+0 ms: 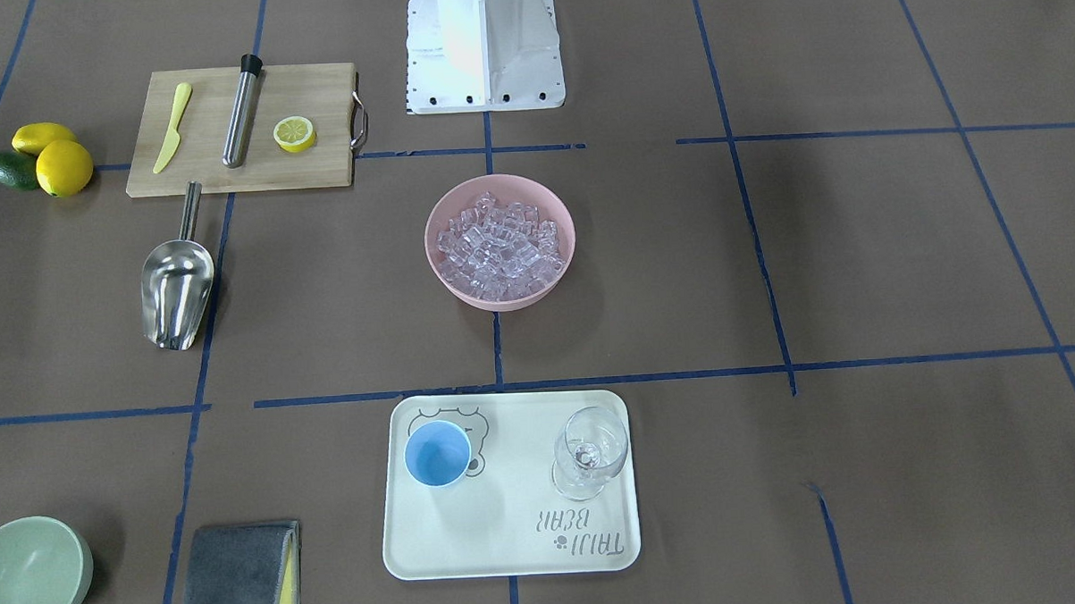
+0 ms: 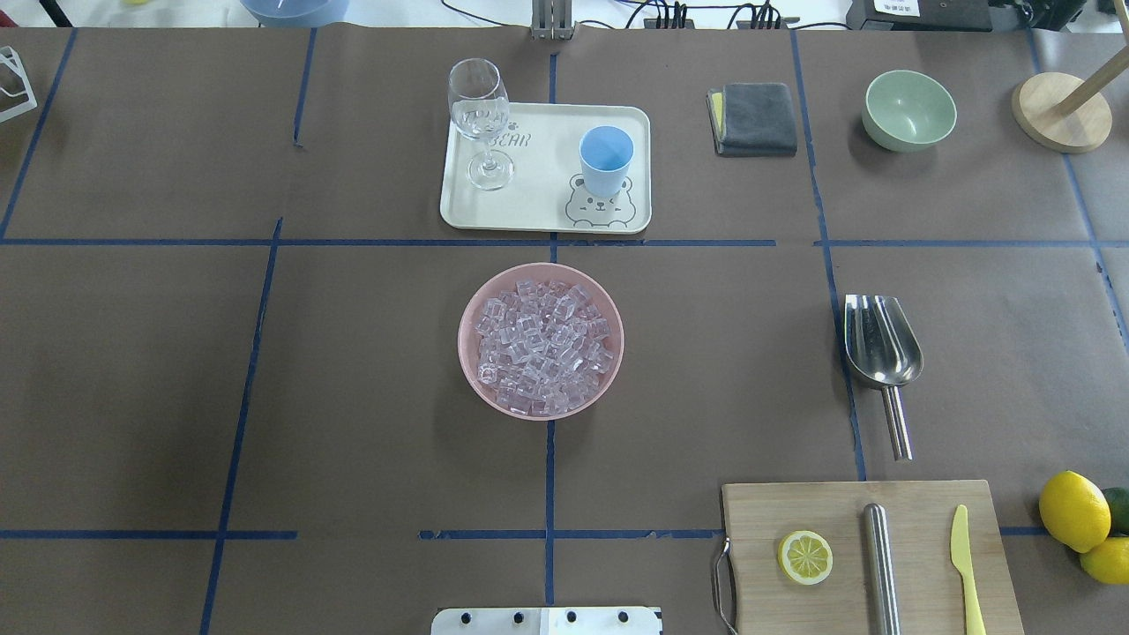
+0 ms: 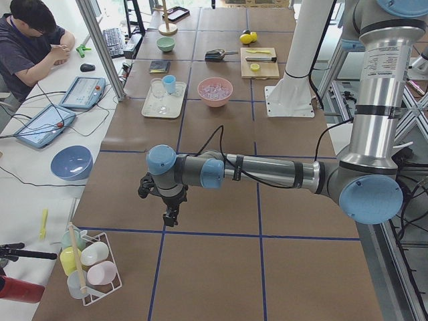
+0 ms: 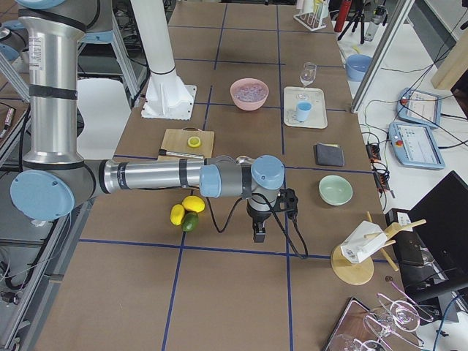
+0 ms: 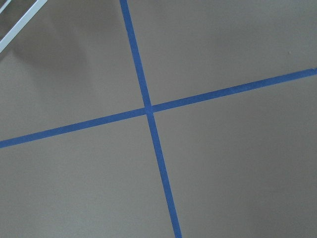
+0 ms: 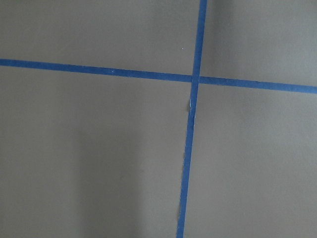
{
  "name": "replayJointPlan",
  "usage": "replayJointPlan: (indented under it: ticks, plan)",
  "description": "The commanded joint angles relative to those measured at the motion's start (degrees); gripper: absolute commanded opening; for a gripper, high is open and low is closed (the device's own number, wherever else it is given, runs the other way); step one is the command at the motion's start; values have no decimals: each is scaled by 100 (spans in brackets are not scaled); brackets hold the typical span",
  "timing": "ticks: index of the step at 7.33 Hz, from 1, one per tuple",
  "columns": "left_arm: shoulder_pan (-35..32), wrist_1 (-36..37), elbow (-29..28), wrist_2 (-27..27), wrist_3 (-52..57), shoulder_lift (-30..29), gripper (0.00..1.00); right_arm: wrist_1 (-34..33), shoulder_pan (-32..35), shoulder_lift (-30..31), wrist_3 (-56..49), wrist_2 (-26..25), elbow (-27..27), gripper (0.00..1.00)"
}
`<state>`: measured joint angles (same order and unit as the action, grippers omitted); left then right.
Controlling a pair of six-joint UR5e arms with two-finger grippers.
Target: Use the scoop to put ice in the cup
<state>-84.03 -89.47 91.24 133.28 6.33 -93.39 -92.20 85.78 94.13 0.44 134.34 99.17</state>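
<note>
Arms parked at the table's ends, nothing yet picked up.

The table looks laid out for a start. The left arm and right arm each reach out low over bare paper, well apart from the goods, probably so the middle stays free. The left gripper and right gripper point down; I cannot tell how wide either stands, and neither has the scoop. In the overhead view the tray sits upper centre and the bowl dead centre, in reach of both arms. The scoop lies at right, handle toward the robot, handy for the right arm. The cup stands upright and empty on the tray's right side. All the ice is heaped in the bowl.
</note>
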Motion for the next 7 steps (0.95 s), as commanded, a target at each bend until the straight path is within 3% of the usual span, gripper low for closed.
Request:
replayJointPlan:
  ticks: [1, 7]
  plan:
    - [1, 0, 8, -4, 9, -4, 100, 0, 0, 0, 0, -5, 6, 100]
    - [1, -27, 87, -4, 9, -13, 100, 0, 0, -18, 0, 4, 6, 100]
